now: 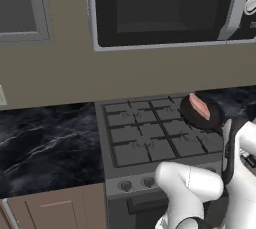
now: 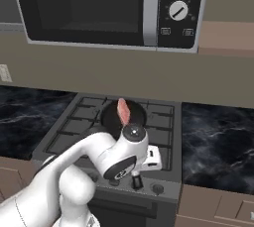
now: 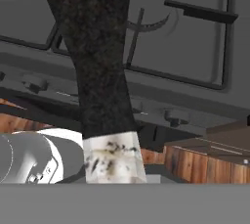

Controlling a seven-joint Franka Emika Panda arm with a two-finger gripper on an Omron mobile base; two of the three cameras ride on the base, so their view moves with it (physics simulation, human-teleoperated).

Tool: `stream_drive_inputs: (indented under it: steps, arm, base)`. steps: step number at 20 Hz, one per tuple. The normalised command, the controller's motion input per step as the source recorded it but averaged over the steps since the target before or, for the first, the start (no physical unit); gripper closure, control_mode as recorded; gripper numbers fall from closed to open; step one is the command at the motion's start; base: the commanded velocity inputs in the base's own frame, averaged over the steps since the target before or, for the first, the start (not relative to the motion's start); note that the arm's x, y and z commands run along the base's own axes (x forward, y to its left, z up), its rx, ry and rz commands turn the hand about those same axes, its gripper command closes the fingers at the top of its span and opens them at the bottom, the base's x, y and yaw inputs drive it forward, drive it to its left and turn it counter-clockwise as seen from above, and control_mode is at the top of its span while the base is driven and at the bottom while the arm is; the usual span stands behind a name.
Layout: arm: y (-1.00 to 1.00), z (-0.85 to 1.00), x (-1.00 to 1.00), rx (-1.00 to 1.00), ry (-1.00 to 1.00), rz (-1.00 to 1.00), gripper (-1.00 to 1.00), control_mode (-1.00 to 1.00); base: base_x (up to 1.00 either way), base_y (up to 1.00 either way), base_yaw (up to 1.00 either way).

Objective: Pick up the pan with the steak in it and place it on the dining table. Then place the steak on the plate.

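The black pan (image 1: 201,111) hangs tilted above the right side of the stove (image 1: 145,138), and the pink-red steak (image 1: 199,105) stands nearly on edge inside it. From the right base view the pan (image 2: 124,118) and steak (image 2: 123,111) sit just behind my wrist. In the hand view the long dark pan handle (image 3: 97,61) runs up from my gripper (image 3: 115,171), which is shut on its pale end. My fingertips are hidden by the handle. The dining table and the plate are out of view.
A microwave (image 2: 99,8) hangs over the stove, close above the pan. Black marble counters (image 1: 45,143) flank the stove on both sides (image 2: 218,141). Stove knobs (image 2: 158,189) line the front panel, with wooden cabinet fronts (image 3: 210,164) to either side.
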Motion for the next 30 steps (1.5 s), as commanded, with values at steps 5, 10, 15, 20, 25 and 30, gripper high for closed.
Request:
stream_drive_inputs:
  steps: [5, 10, 15, 20, 25, 30]
  arm:
    - [0.01, 0.39, -0.84, -0.07, 0.0, 0.19, 1.0, -1.0]
    - [0.1, 0.33, -0.8, -0.08, 0.01, 0.21, 1.0, -1.0]
    - [0.14, 0.2, -0.71, -0.06, 0.0, 0.24, 1.0, -1.0]
    - [0.04, 0.0, -0.12, -0.01, 0.0, 0.05, 1.0, -1.0]
    - [0.0, 0.0, -0.02, 0.0, 0.0, 0.0, 1.0, 1.0]
    - [0.0, 0.0, 0.0, 0.0, 0.0, 0.0, 1.0, 1.0]
  base:
    - [0.0, 0.0, 0.0]
    - [0.0, 0.0, 0.0]
    - [0.0, 0.0, 0.0]
    - [0.0, 0.0, 0.0]
    - [-0.51, 0.01, 0.09]
    - [-0.64, 0.0, 0.3]
